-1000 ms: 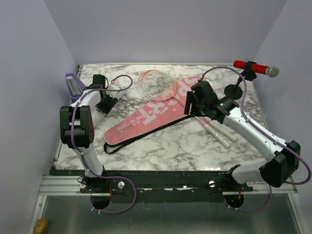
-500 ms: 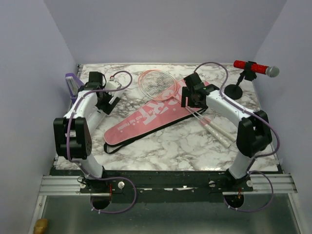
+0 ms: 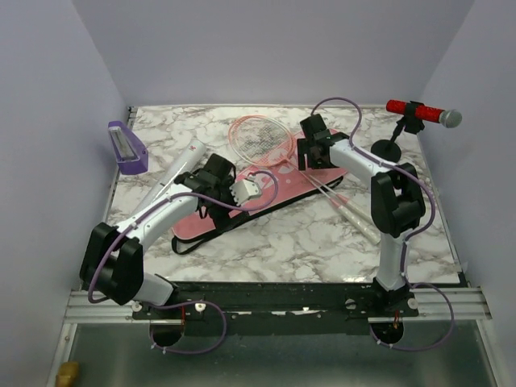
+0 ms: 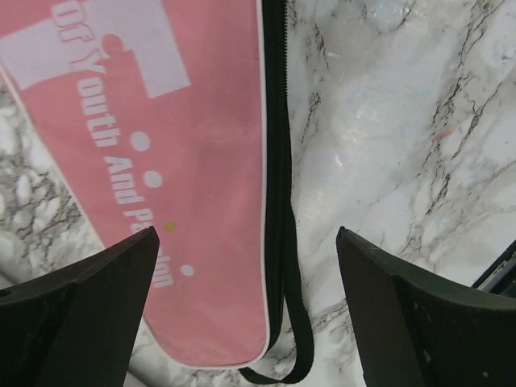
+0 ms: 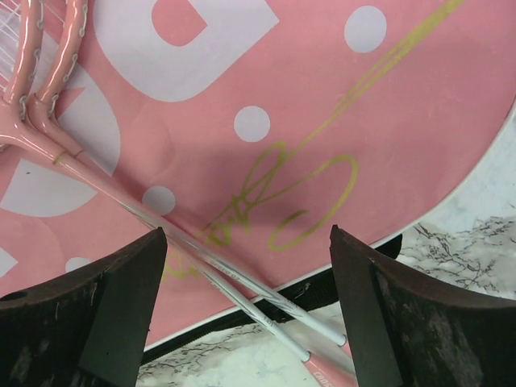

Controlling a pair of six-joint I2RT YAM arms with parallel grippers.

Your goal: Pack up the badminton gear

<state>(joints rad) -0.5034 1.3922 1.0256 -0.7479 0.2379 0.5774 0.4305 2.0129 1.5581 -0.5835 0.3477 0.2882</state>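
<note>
The long pink bag (image 3: 270, 181) lies slantwise across the table, with two pink-framed rackets (image 3: 260, 137) on its wide end and their pale handles (image 3: 360, 219) on the marble to the right. My left gripper (image 3: 211, 179) hovers open over the bag's narrow half. Its wrist view shows the pink bag (image 4: 185, 161), its black zipper and a strap loop (image 4: 295, 322) between the open gripper (image 4: 246, 270). My right gripper (image 3: 314, 149) hovers open above the wide end; the bag (image 5: 322, 105) and the crossed racket shafts (image 5: 226, 266) lie under the gripper (image 5: 246, 242). The white tube (image 3: 173, 171) lies left of the bag. No shuttlecock shows.
A small purple tray (image 3: 126, 145) stands at the back left edge. A red microphone (image 3: 415, 111) on a black stand is at the back right corner. Walls close in the left, back and right sides.
My left arm swung from the tube at the back left to over the bag's narrow half, baring the tube. My right gripper moved down over the bag's wide end.
</note>
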